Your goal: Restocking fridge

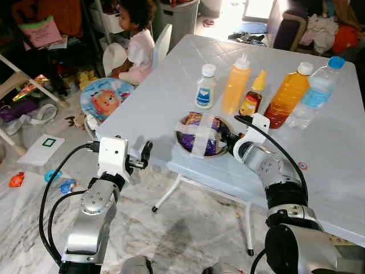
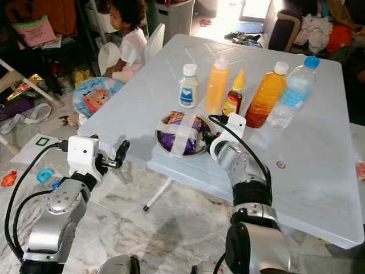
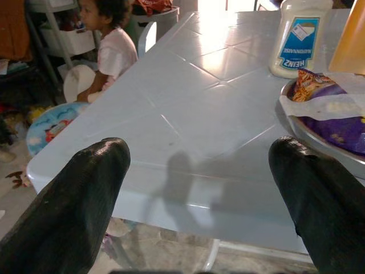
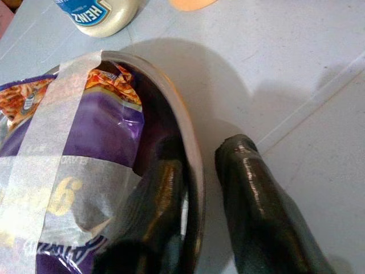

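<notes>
We had our right hand [image 4: 197, 200] straddling the right rim of the steel bowl [image 1: 181, 144] on the desk [image 1: 171, 97], not visibly clamped, while our open left hand [image 1: 145, 155] waited off the near-left edge.

Right gripper [image 4: 197, 188] positioned astride the rim of the metal bowl [image 4: 191, 142].

One black finger [image 4: 154, 220] sat inside the bowl against a purple snack packet [image 4: 97, 134] crossed with strips of pale tape [image 4: 54, 120]; the other finger rested outside on the white table [image 4: 296, 74]. A Heinz mayonnaise bottle [image 4: 100, 14] stood beyond the bowl.
</notes>
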### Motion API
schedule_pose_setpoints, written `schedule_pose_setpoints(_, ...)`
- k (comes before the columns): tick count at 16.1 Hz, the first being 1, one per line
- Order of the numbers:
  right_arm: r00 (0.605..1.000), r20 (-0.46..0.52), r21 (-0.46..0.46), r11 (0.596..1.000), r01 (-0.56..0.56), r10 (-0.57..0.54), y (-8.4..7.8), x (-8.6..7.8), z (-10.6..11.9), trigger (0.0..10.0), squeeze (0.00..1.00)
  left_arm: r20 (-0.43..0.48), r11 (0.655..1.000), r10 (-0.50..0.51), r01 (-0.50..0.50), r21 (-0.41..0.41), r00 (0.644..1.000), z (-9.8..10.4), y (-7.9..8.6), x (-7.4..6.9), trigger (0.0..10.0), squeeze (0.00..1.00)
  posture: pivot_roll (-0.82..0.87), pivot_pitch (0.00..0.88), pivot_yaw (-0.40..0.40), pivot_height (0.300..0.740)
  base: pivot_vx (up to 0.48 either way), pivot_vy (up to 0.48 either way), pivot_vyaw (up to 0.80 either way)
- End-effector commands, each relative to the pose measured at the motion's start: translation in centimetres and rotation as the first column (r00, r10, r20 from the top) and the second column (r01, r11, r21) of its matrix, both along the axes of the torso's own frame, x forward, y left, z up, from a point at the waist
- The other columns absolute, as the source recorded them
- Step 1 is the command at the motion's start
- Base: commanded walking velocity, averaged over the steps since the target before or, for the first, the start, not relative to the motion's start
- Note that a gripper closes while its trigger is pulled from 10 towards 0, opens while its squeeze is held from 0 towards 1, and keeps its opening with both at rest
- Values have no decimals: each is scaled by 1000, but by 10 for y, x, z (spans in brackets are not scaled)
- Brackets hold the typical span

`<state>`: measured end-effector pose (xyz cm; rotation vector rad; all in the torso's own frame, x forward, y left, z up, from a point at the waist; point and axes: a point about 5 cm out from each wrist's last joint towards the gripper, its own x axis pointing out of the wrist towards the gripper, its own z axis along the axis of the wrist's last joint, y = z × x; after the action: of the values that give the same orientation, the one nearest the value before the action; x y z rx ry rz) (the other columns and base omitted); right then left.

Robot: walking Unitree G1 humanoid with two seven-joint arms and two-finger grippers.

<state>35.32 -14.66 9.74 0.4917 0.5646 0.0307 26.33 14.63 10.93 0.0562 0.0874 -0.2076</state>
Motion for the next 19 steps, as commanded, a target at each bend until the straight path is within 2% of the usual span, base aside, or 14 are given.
schedule_pose_setpoints(1,996,-89,30,999,-22,24,8,-6,-15,0,0,-9,1000,-9,9,9,1000,-1,-1,0,10000,0,1,28,-3,740,0,0,0)
schedule_pose_setpoints(10,991,-117,44,997,67,-61,-1,-12,-23,0,0,-13,1000,-16,16,8,1000,-3,-2,-2,10000,0,-2,21,2,740,0,0,0)
schedule_pose_setpoints(11,994,-89,34,997,66,-62,-1,-13,-20,0,0,-15,1000,-11,11,4,1000,-4,-2,-3,10000,0,-2,15,5,740,0,0,0)
schedule_pose_setpoints(13,999,14,-46,998,31,-30,-2,-12,-11,0,0,-22,1000,20,-20,19,1000,-6,-2,-3,10000,0,-4,0,12,740,0,0,0)
schedule_pose_setpoints(14,986,161,-164,986,-24,51,1,-13,5,0,0,-42,997,72,-71,26,997,-9,0,-2,10000,0,-3,0,12,740,0,0,0)
schedule_pose_setpoints(16,964,256,-223,975,-10,68,-1,-21,12,0,0,-24,996,86,-85,21,996,-7,-1,1,10000,0,2,0,4,740,0,0,0)
schedule_pose_setpoints(17,951,301,-239,971,4,70,-2,-26,15,353,0,-15,995,95,-95,11,995,-5,-1,4,10000,0,1,0,4,740,0,0,0)
schedule_pose_setpoints(18,935,350,-233,972,29,56,-3,-33,19,10000,0,-11,994,105,-105,11,994,-3,-1,7,10000,0,0,0,1,740,0,0,0)
schedule_pose_setpoints(19,928,370,-211,976,51,32,-4,-40,20,10000,0,-8,993,115,-115,11,993,-3,-1,9,10000,0,-4,0,3,740,0,0,0)
